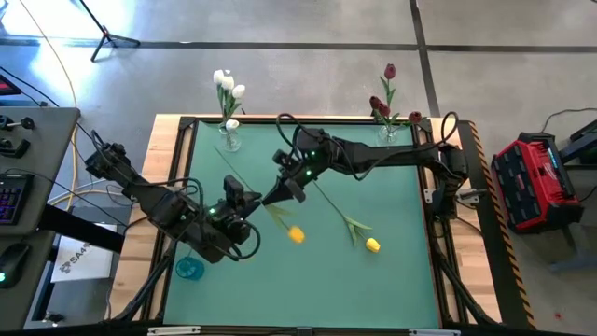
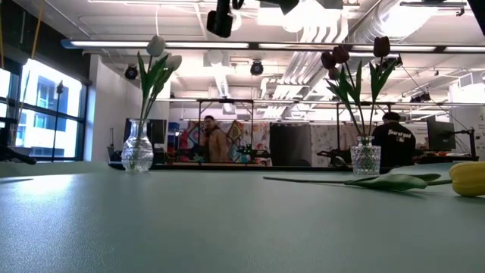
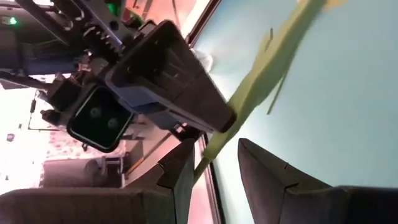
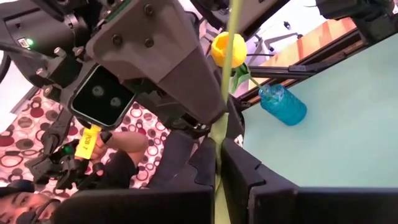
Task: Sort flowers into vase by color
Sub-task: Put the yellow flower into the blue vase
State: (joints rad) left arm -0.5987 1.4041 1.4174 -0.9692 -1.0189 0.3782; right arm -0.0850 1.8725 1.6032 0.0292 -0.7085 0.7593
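Four white tulips (image 1: 226, 82) are stood in one glass vase (image 1: 231, 138), four dark red tulips (image 1: 383, 103) in another (image 1: 389, 131). Of three yellow tulips, one (image 1: 371, 245) stands in a blue vase, one is laid on the bench (image 1: 392, 205); the other (image 1: 295, 234) is pinched by its stem in the closed right tool (image 1: 280, 193), with the left tool (image 1: 250, 201) half-spread around the same stem.

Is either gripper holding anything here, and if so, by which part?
The right gripper is shut on the green stem of a yellow tulip. The left gripper stands around the same stem, not closed on it.
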